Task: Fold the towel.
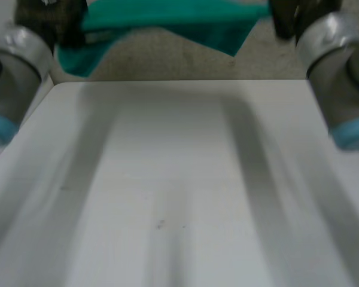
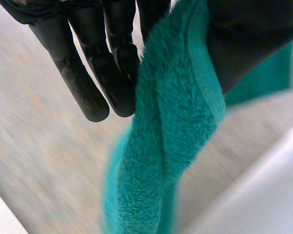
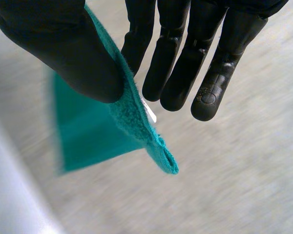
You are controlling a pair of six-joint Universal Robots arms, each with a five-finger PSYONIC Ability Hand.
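A flat white table (image 1: 179, 179) lies low in the frame, with a speckled beige surface (image 1: 167, 63) behind it. One fluffy teal towel (image 1: 167, 18) hangs stretched along the top. Two black hands pinch it: the left hand (image 1: 48, 24) at upper left, the right hand (image 1: 287, 21) at upper right.

The head camera looks down from the near side onto the flat white table (image 1: 179, 179), facing its far edge; each wrist camera sits close along its own palm, at the left black hand (image 2: 88, 73) and the right black hand (image 3: 215, 73); all three views share the fluffy teal towel (image 1: 167, 18) held up above the table.
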